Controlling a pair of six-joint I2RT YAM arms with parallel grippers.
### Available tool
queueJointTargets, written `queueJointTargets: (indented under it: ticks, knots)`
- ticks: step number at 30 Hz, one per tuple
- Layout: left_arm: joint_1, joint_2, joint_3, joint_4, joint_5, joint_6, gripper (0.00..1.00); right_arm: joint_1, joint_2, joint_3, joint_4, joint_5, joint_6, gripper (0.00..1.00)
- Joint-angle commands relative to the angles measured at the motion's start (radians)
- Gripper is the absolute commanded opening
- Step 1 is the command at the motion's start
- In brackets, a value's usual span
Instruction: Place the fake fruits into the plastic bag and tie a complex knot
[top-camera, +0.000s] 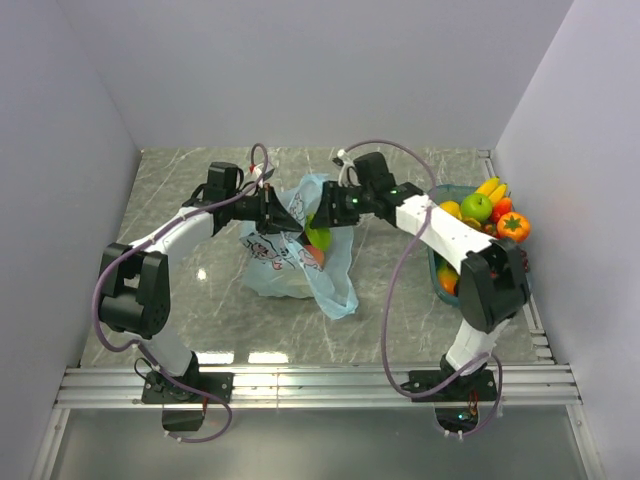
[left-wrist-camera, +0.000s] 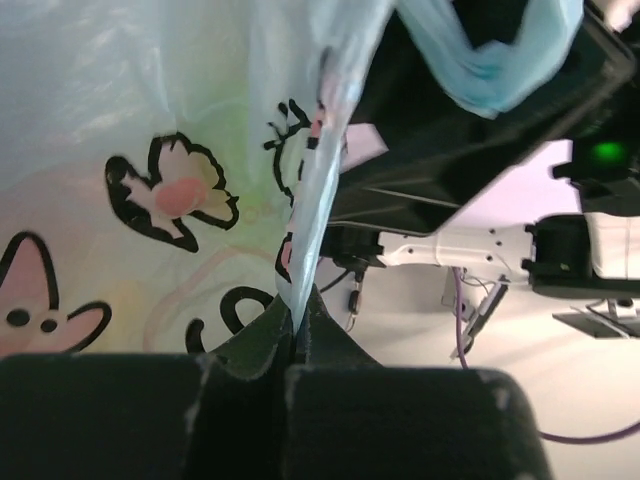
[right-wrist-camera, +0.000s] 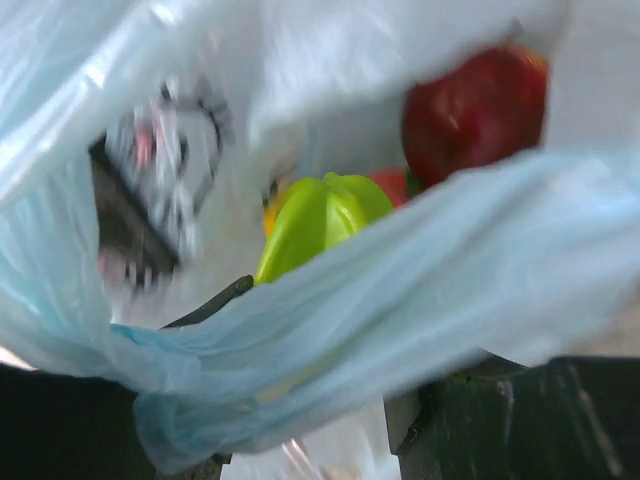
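The light-blue plastic bag (top-camera: 285, 258) with a printed graphic lies at the table's middle. My left gripper (top-camera: 290, 215) is shut on the bag's rim, and the left wrist view shows the thin film (left-wrist-camera: 310, 200) pinched between the closed jaws (left-wrist-camera: 298, 320). My right gripper (top-camera: 326, 208) is at the bag's mouth, its jaws holding a green fruit. In the right wrist view a bag handle loop (right-wrist-camera: 400, 300) drapes across the gripper (right-wrist-camera: 335, 345). Beyond it, inside the bag, lies a red fruit (right-wrist-camera: 475, 105). The green fruit also shows from above (top-camera: 318, 238).
A teal tray (top-camera: 437, 262) stands at the right, next to the right arm. It holds a banana (top-camera: 490, 188), a green apple (top-camera: 476, 207), a red piece (top-camera: 502, 210) and an orange fruit (top-camera: 513, 226). Walls close in on the left, back and right.
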Motion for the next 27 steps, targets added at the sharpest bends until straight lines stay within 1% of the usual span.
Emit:
queueJointTargets:
  ticks: [1, 2, 3, 4, 5, 6, 7, 8, 10, 12, 14, 21, 22, 24, 27]
  knots:
    - [0.002, -0.041, 0.044, 0.078, 0.089, -0.034, 0.01, 0.047, 0.058, 0.081, 0.219, 0.095, 0.127, 0.40]
    - [0.002, -0.040, 0.041, 0.090, 0.105, -0.040, 0.01, 0.053, 0.075, 0.085, 0.244, 0.105, 0.171, 0.40]
    - [0.003, -0.038, 0.033, 0.115, 0.112, -0.051, 0.01, 0.059, 0.094, 0.061, 0.338, 0.108, 0.200, 0.41]
    - [0.003, -0.035, 0.031, 0.124, 0.115, -0.056, 0.01, 0.070, 0.099, 0.035, 0.403, 0.109, 0.279, 0.46]
    - [0.005, -0.032, 0.030, 0.127, 0.119, -0.057, 0.00, 0.076, 0.099, 0.004, 0.475, 0.111, 0.320, 0.51]
    - [0.005, -0.029, 0.036, 0.118, 0.130, -0.045, 0.01, 0.088, 0.102, -0.037, 0.574, 0.115, 0.353, 0.59]
    - [0.008, -0.024, 0.041, 0.098, 0.132, -0.036, 0.01, 0.099, 0.106, -0.048, 0.609, 0.120, 0.389, 0.76]
    - [0.014, -0.018, 0.048, 0.081, 0.132, -0.022, 0.00, 0.119, 0.120, -0.054, 0.629, 0.123, 0.395, 0.80]
    - [0.023, -0.014, 0.054, 0.048, 0.135, 0.013, 0.01, 0.130, 0.129, -0.063, 0.638, 0.122, 0.404, 0.92]
    - [0.035, -0.006, 0.059, 0.028, 0.135, 0.038, 0.01, 0.131, 0.119, -0.092, 0.635, 0.120, 0.397, 0.96]
    - [0.044, 0.002, 0.062, 0.014, 0.138, 0.048, 0.01, 0.131, 0.102, -0.099, 0.595, 0.115, 0.351, 0.97]
    - [0.054, 0.005, 0.055, -0.023, 0.101, 0.105, 0.01, 0.131, -0.084, -0.125, 0.303, 0.114, 0.127, 0.99]
    - [0.054, 0.006, 0.054, -0.035, 0.083, 0.113, 0.01, 0.131, -0.104, -0.131, 0.278, 0.115, 0.077, 0.99]
    - [0.054, 0.012, 0.068, -0.095, 0.058, 0.163, 0.01, 0.130, -0.160, -0.145, 0.190, 0.128, 0.030, 0.99]
    - [0.052, 0.028, 0.096, -0.156, 0.017, 0.220, 0.00, 0.131, -0.223, -0.189, 0.100, 0.060, -0.069, 0.99]
